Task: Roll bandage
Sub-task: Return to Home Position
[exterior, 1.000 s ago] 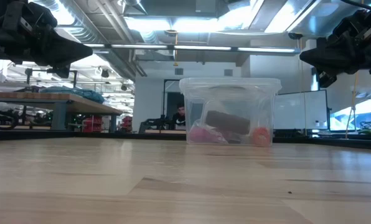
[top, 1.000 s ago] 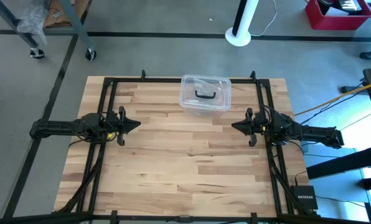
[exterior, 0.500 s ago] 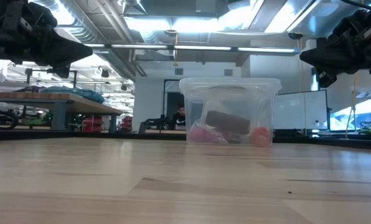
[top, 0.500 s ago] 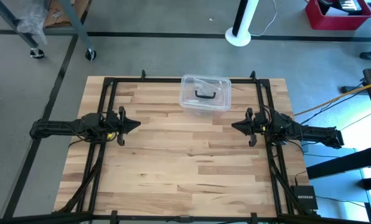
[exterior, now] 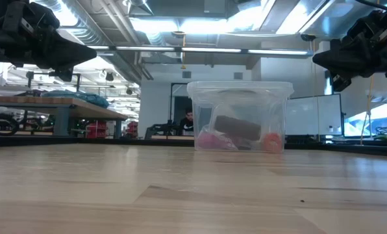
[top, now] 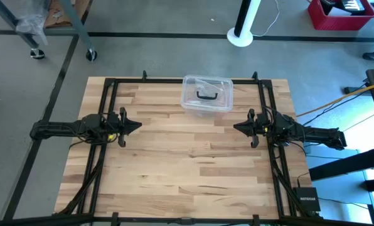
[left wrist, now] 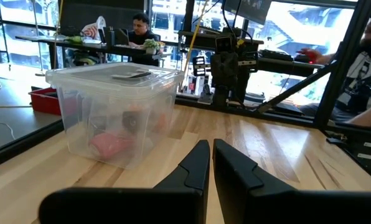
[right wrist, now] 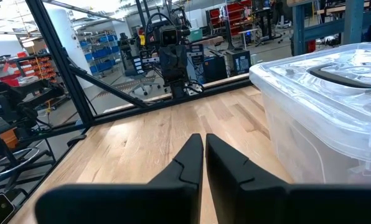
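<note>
The bandage does not show on the table top. A clear plastic box [top: 207,94] with a black handle stands at the table's far middle. Inside the clear plastic box [exterior: 240,117] lie a dark brownish lump [exterior: 237,127], a pink thing and an orange thing; whether the lump is the bandage I cannot tell. My left gripper [top: 139,125] hovers level at the table's left side, shut, pointing at the middle. My right gripper [top: 235,127] hovers level at the right side, shut, facing it. Both hold nothing; the fingertips of my left gripper [left wrist: 211,144] and my right gripper [right wrist: 204,138] lie together.
A black frame rail [top: 174,81] runs around the wooden table top [top: 187,169], with bare wood between the two arms. A small black device [top: 306,199] sits at the near right corner. People [left wrist: 139,28] sit at desks beyond the table.
</note>
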